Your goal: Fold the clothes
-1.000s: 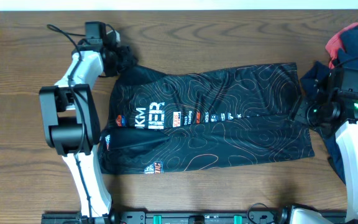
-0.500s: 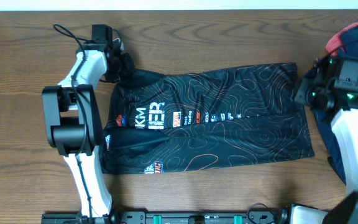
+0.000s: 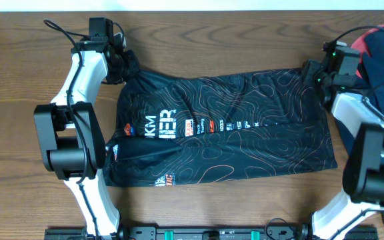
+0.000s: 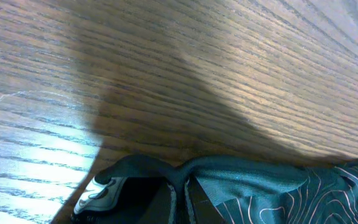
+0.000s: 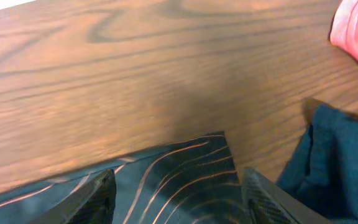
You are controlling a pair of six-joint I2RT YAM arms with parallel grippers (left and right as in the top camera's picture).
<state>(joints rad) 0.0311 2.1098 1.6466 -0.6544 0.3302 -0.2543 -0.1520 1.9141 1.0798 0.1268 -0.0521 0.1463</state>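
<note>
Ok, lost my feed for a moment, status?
Left hand shut on bunched far corner of jersey. Right hand open, straddling the opposite far corner. Jersey folded, far left corner lifted. Navy and red garments piled far right.

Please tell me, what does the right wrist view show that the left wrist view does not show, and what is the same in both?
Only the right wrist view: the navy garment and the red garment at the right edge, and a flat corner of the jersey between the two spread right fingers. Only the left wrist view: a bunched, raised edge of the jersey, one left finger and a broad shadow. Both: the wooden table and the jersey's thin contour lines.
</note>
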